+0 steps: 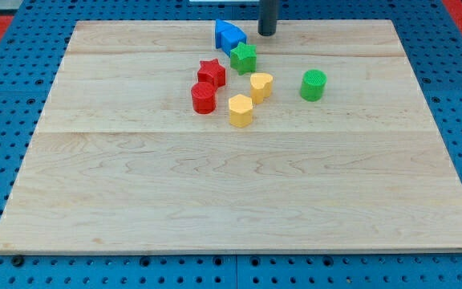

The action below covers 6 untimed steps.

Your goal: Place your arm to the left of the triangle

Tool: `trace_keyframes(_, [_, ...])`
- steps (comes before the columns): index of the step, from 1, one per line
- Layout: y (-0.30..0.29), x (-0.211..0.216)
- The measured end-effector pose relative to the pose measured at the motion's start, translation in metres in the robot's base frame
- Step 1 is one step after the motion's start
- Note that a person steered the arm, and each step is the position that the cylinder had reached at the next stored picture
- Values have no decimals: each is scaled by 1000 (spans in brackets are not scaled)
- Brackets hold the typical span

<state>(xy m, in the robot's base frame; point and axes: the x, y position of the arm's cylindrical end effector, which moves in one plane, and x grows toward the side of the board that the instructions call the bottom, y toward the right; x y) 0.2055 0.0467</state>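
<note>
A blue triangle block (pixel 228 35) lies near the top middle of the wooden board (pixel 239 201). My tip (pixel 266 34) is at the end of the dark rod, just to the view's right of the blue triangle, a small gap apart. A green star (pixel 244 57) sits just below the triangle. A red star (pixel 212 73) and a red cylinder (pixel 203 98) lie lower left of it. A yellow heart-like block (pixel 261 85) and a yellow hexagon-like block (pixel 241 110) lie below the green star.
A green cylinder (pixel 313 84) stands alone to the view's right of the cluster. The board rests on a blue pegboard surface (pixel 6 160), with red patches at the top corners.
</note>
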Motion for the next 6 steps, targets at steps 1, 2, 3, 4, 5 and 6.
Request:
trace_keyframes(1, [-34,-13])
trace_keyframes(2, [-71,-12])
trace_keyframes(3, [-116,-14])
trace_keyframes(4, [-160,-12])
trace_keyframes(5, [-175,4])
trace_keyframes(6, [-175,18])
